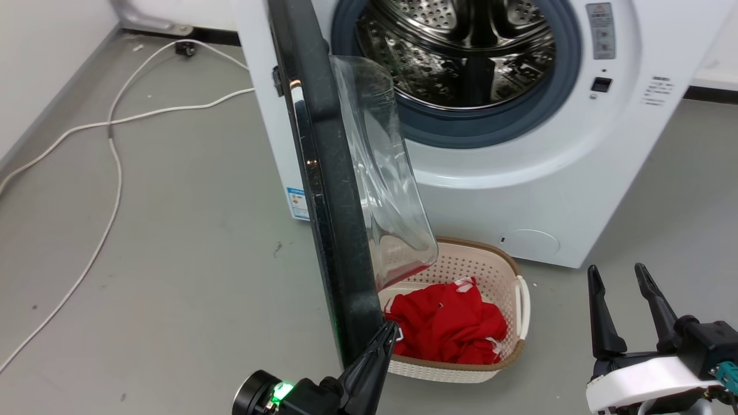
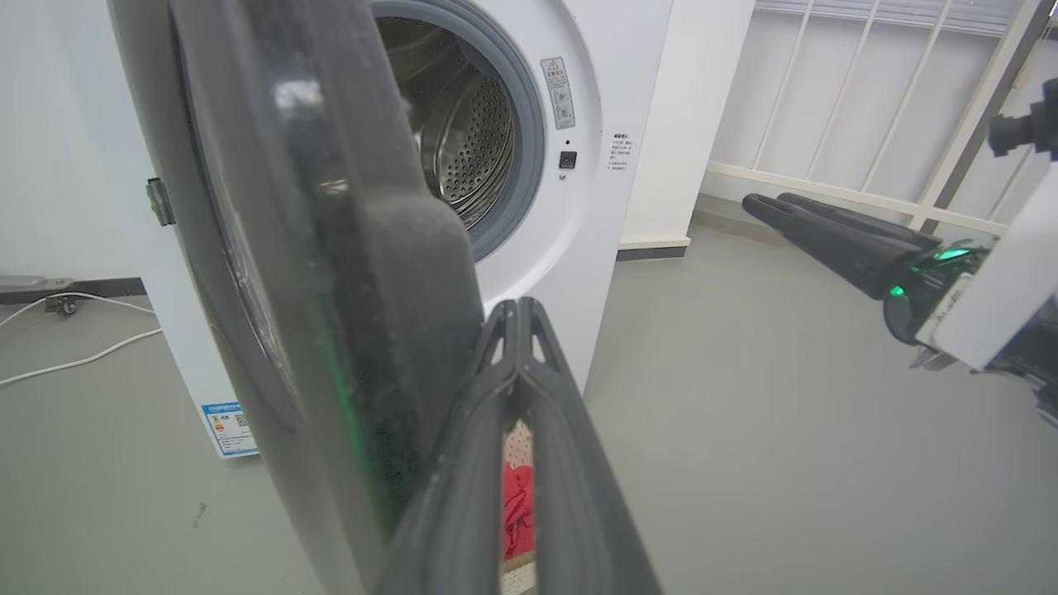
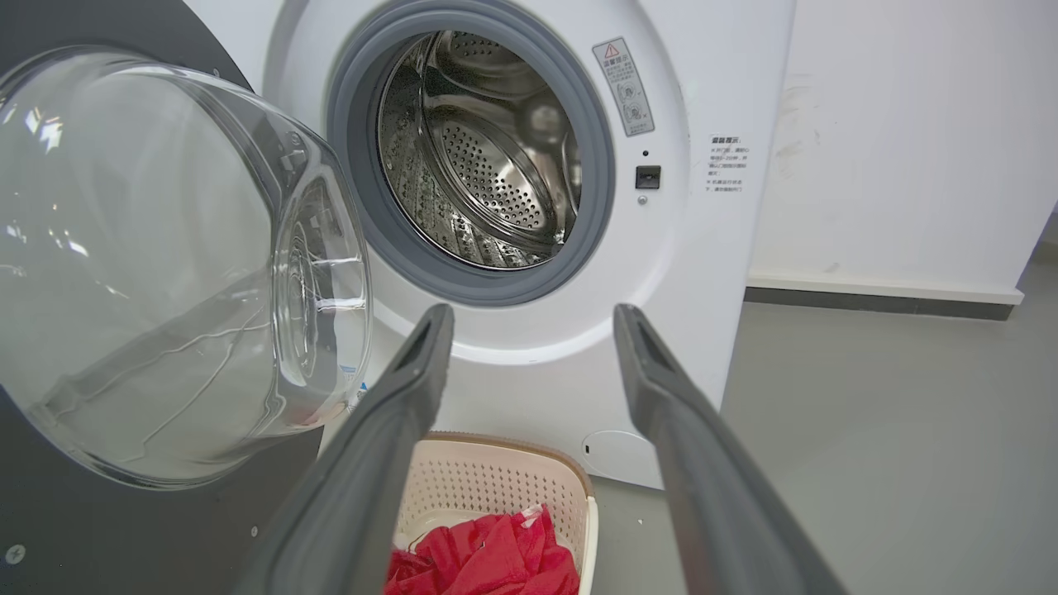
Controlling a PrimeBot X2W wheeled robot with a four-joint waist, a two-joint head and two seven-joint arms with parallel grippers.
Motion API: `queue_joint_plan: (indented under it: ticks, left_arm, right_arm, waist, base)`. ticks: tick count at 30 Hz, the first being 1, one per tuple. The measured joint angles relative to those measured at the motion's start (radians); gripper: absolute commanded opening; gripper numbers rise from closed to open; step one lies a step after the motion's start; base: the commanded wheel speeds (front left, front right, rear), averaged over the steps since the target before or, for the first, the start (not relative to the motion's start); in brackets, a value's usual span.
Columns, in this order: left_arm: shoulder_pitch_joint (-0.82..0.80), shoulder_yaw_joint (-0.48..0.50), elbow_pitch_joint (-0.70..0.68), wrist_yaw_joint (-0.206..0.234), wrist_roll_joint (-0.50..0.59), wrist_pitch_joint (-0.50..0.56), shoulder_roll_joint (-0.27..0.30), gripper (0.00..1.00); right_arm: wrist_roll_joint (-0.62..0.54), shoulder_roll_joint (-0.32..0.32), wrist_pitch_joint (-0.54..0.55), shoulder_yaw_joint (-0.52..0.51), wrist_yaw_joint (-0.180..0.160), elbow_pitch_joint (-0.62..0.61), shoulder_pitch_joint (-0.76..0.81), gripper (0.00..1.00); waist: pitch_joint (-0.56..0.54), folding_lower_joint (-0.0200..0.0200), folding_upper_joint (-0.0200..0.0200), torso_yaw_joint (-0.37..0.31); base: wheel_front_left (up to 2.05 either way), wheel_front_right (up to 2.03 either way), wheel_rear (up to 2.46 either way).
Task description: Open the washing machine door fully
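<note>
The washing machine (image 1: 519, 190) is a white front-loader with a grey rubber ring around its bare steel drum (image 3: 488, 165). The washing machine door (image 1: 328, 190) stands swung out on its left hinge, edge-on to the head camera. Its clear glass bowl (image 3: 165, 264) bulges toward the machine. My left gripper (image 1: 393, 327) is shut with nothing in it, its tips against the inner side of the door's lower edge (image 2: 413, 330). My right gripper (image 1: 616, 270) hangs open at the lower right, apart from the door, and points at the machine's front (image 3: 533, 318).
A cream basket (image 1: 461, 262) holding red cloth (image 1: 450, 323) sits on the floor in front of the machine, just right of the door's lower edge. A white cable (image 1: 118, 178) trails across the grey floor at left. A white railing (image 2: 868, 107) stands right of the machine.
</note>
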Motion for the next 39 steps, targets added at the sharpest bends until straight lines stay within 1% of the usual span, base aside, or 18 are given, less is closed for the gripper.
queue_joint_plan:
  ticks: [14,19,23,29,35,39]
  left_arm:
    - [0.054,0.027,-0.047,0.049,-0.001,-0.019,0.030,0.00]
    - [0.058,0.070,-0.037,0.076,-0.011,-0.029,0.043,0.00]
    - [0.054,0.113,-0.026,0.097,-0.022,-0.042,0.051,0.00]
    - [0.026,0.188,0.008,0.120,-0.038,-0.063,0.078,0.00]
    - [-0.032,0.292,0.051,0.146,-0.065,-0.085,0.097,0.00]
    - [-0.070,0.360,0.073,0.155,-0.090,-0.093,0.108,0.00]
  right_arm:
    - [-0.008,0.000,0.012,-0.022,0.000,-0.007,0.003,1.00]
    - [-0.011,0.000,0.021,-0.023,0.000,-0.011,-0.001,1.00]
    - [-0.020,0.000,0.028,-0.023,0.000,-0.012,-0.004,1.00]
    - [-0.028,0.000,0.037,-0.017,0.000,-0.018,-0.013,1.00]
    - [-0.036,0.000,0.051,-0.014,0.000,-0.026,-0.021,1.00]
    - [-0.039,0.000,0.057,-0.019,0.000,-0.031,-0.034,1.00]
  waist:
    - [0.016,0.0000,0.0000,0.175]
    - [0.027,0.0000,0.0000,0.238]
    - [0.038,0.0001,0.0000,0.274]
    - [0.058,0.0001,0.0000,0.291]
    - [0.080,0.0000,0.0000,0.278]
    - [0.095,0.0000,0.0000,0.267]
  base:
    - [0.00,0.00,0.00]
    - [0.00,0.00,0.00]
    - [0.00,0.00,0.00]
    - [0.00,0.00,0.00]
    - [0.00,0.00,0.00]
    - [0.00,0.00,0.00]
